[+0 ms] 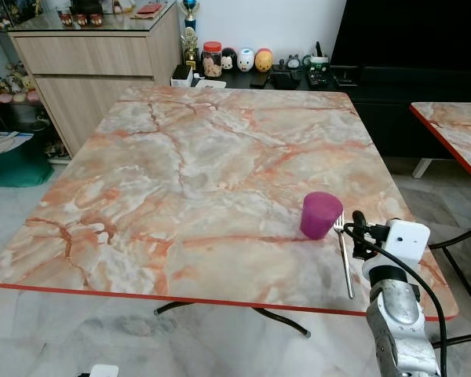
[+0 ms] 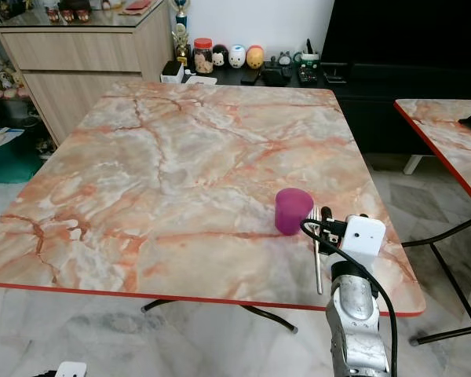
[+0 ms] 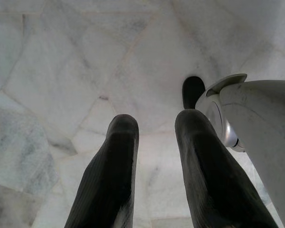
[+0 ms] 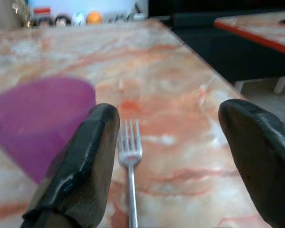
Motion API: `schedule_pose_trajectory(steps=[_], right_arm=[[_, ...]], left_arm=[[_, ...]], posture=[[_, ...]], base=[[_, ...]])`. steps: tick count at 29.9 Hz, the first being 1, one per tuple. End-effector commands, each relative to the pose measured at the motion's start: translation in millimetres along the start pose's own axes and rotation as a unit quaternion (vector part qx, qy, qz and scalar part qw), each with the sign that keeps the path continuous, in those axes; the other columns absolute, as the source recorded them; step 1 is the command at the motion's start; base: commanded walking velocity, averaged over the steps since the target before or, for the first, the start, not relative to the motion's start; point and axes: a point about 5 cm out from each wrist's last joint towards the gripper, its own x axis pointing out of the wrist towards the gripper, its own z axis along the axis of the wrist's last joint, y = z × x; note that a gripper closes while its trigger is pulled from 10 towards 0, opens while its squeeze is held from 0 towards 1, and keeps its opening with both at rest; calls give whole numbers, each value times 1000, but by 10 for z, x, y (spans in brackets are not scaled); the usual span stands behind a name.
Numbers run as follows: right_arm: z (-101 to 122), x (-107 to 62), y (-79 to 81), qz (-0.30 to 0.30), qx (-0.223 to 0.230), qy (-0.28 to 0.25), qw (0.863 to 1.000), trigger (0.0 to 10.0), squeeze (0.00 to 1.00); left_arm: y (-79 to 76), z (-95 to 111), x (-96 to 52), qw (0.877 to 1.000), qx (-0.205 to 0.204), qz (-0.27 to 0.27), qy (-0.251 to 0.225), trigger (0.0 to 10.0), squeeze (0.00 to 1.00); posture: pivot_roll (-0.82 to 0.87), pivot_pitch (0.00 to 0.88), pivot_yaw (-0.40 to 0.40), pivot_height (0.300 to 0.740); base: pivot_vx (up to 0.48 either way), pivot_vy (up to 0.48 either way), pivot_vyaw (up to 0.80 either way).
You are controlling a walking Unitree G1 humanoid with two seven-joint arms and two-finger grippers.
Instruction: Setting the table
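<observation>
We see the right gripper (image 4: 168,156) with its two black fingers (image 4: 80,166) spread wide apart, holding nothing, low over the near right part of the marble table (image 1: 204,165). Between the fingers, on the table surface, lies the silver fork (image 4: 129,164), its tines pointing away from the gripper. Just beside the fork, on the gripper's left, stands the purple cup (image 1: 320,214) upright, very near the tines but we cannot tell if it touches them. The left gripper (image 3: 156,171) hangs over the pale tiled floor (image 3: 61,71), its fingers a little apart and empty. Further behind the table stands a wooden cabinet (image 1: 94,67).
</observation>
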Motion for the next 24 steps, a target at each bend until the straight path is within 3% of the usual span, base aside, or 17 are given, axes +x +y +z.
schedule_pose_trajectory(steps=[1, 5, 6, 7, 8, 15, 24], right_arm=[[-82, -1, 4, 8, -13, 27, 1000, 10000, 1000], [-176, 7, 10, 21, -16, 60, 998, 10000, 1000], [-195, 9, 13, 25, -18, 66, 997, 10000, 812], [-210, 12, 15, 27, -20, 69, 997, 10000, 224], [-224, 13, 15, 28, -21, 73, 997, 10000, 0], [-337, 27, -8, 23, -21, 107, 994, 10000, 0], [-337, 118, -5, 27, -12, 112, 993, 10000, 0]], left_arm=[[2, -29, -4, 1000, 6, -2, 7, 10000, 0], [2, -23, -3, 1000, 7, -2, 6, 10000, 0], [2, -21, -3, 1000, 7, -2, 6, 10000, 0], [2, -20, -3, 1000, 7, -2, 6, 10000, 0], [3, -20, -3, 1000, 7, -2, 6, 10000, 0], [0, -19, -2, 1000, 8, -6, 6, 10000, 0], [-5, -24, -3, 1000, 8, -7, 8, 10000, 0]], posture=[[31, 0, -13, 715], [28, 0, -10, 715], [29, 0, -9, 715], [29, 0, -9, 715], [27, 0, -9, 715], [31, 0, -8, 715], [28, 0, -6, 715]], base=[[0, 0, 0], [0, 0, 0], [0, 0, 0], [0, 0, 0], [0, 0, 0], [0, 0, 0], [0, 0, 0]])
